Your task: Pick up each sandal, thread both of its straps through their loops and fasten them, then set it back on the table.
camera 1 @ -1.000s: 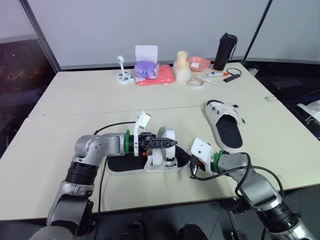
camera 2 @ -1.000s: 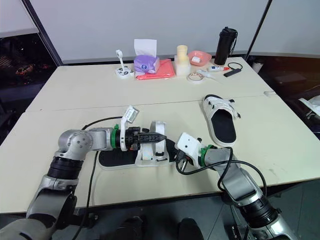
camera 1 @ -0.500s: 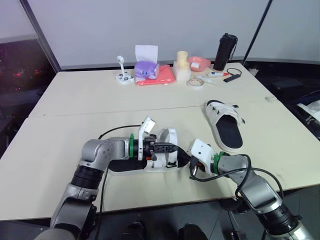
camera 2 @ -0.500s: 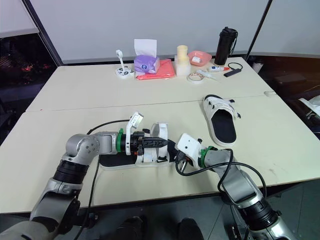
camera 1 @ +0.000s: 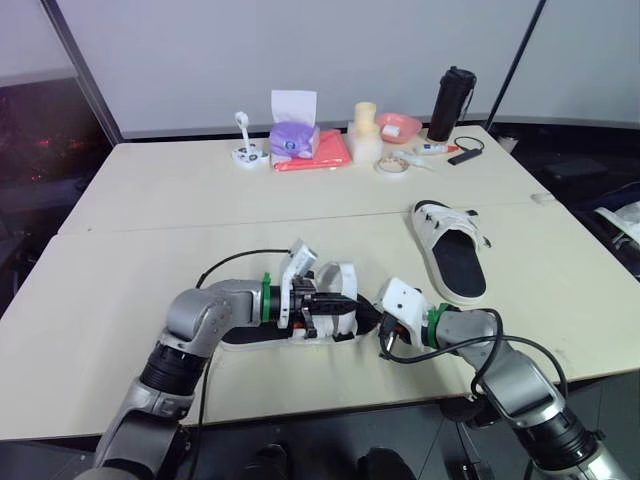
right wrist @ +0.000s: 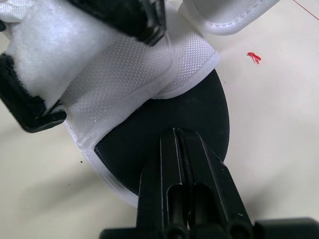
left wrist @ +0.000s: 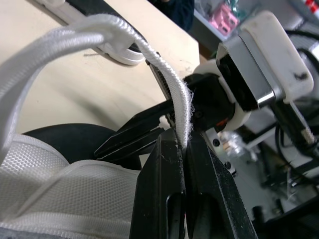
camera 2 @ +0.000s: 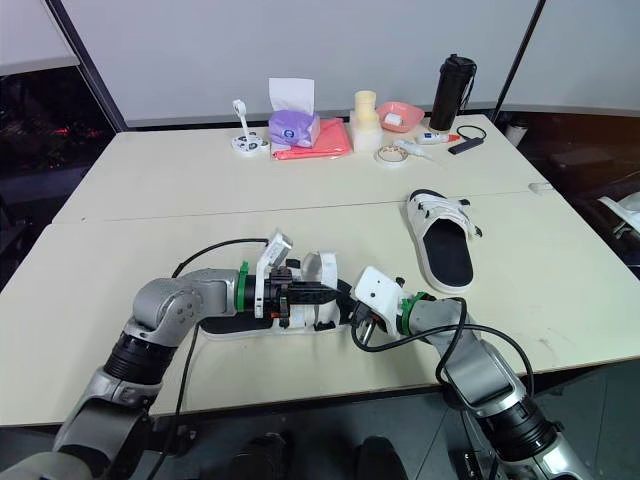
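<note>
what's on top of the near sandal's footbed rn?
The right gripper, shut, lies over the black footbed. The left gripper pinches a white strap above it. The strap loops are visible beside the left gripper.

near sandal [camera 1: 340,322]: strap ends hidden behind left jaws | far sandal [camera 1: 452,258]: fastening too small to tell

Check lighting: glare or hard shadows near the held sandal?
Left eye view: even light on the cream table, no glare, faint shadow under the white-strapped black sandal. Right wrist view: diffuse shadow beside the right hand. Left wrist view: white woven strap in the left hand evenly lit.
</note>
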`<state>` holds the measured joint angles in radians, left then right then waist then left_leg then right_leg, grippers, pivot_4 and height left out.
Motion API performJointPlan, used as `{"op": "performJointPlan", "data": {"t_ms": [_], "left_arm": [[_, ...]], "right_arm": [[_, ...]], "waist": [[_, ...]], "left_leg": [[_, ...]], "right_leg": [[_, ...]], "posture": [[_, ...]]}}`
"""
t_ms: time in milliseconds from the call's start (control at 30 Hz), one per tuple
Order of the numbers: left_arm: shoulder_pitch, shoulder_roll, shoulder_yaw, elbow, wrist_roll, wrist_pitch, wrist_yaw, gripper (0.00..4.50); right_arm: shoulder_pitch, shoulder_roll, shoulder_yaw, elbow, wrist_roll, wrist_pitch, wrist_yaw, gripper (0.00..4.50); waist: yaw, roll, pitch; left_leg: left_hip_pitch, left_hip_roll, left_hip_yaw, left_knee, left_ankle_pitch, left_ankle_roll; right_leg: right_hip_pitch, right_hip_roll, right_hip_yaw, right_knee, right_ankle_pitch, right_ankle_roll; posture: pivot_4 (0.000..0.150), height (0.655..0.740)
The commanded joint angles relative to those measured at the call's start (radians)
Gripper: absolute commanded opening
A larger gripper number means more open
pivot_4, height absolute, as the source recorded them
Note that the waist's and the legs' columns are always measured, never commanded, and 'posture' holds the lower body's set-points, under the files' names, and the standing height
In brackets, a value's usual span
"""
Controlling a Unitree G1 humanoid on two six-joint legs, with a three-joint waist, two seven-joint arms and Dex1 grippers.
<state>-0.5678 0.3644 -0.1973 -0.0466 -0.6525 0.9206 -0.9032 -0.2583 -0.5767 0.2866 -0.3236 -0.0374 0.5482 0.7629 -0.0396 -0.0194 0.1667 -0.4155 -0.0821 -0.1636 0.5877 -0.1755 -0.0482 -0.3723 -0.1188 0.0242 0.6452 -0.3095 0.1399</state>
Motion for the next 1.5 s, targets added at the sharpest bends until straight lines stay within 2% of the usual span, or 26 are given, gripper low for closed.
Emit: {"op": "performJointPlan", "data": {"t_ms": [33,367,800,1133,1400,1500], "left_arm": [[0.026,0.027,-0.032,-0.018,0.035,-0.042,-0.041,0.03],[0.041,0.054,-0.071,0.033,0.136,-0.228,-0.133,0.03],[0.090,0.113,-0.159,-0.007,0.199,-0.300,-0.271,0.03],[0.095,0.094,-0.170,0.024,0.306,-0.450,-0.221,0.03],[0.099,0.091,-0.163,0.036,0.301,-0.450,-0.243,0.03],[0.103,0.113,-0.165,0.030,0.294,-0.438,-0.278,0.88]], "right_arm": [[0.032,0.001,0.061,0.050,-0.012,0.025,0.013,0.00],[0.026,-0.002,0.061,0.060,-0.014,0.020,0.016,0.00],[0.032,-0.006,0.058,0.058,-0.016,0.020,0.018,0.00],[0.031,0.002,0.062,0.059,-0.017,0.021,0.017,0.00],[0.028,0.003,0.065,0.064,-0.019,0.017,0.016,0.00],[0.027,0.000,0.064,0.064,-0.019,0.017,0.018,0.00]], "waist": [[0.000,0.000,0.000],[0.000,0.000,0.000],[-0.001,0.000,0.000],[0.000,0.000,0.000],[0.001,0.000,0.000],[0.000,0.000,0.000]], "left_leg": [[0.000,0.000,0.000,0.000,0.000,0.000],[0.000,0.000,0.000,-0.001,0.000,0.000],[0.001,0.001,0.000,-0.006,0.000,0.000],[0.005,0.002,0.000,-0.010,0.000,0.000],[0.005,0.002,0.001,-0.010,0.000,0.000],[0.005,0.003,0.001,-0.010,0.000,0.000]], "right_leg": [[0.000,0.000,0.000,0.000,0.000,0.000],[0.000,0.000,0.000,-0.001,0.000,-0.001],[0.000,0.000,0.000,-0.003,-0.001,-0.001],[0.001,0.000,0.000,-0.010,0.000,-0.002],[0.001,0.000,0.000,-0.010,0.000,-0.003],[0.001,0.001,0.000,-0.010,0.001,-0.003]], "posture": [[0.150,0.7400],[0.150,0.7400],[0.150,0.7400],[0.150,0.7400],[0.150,0.7400],[0.150,0.7400]]}}
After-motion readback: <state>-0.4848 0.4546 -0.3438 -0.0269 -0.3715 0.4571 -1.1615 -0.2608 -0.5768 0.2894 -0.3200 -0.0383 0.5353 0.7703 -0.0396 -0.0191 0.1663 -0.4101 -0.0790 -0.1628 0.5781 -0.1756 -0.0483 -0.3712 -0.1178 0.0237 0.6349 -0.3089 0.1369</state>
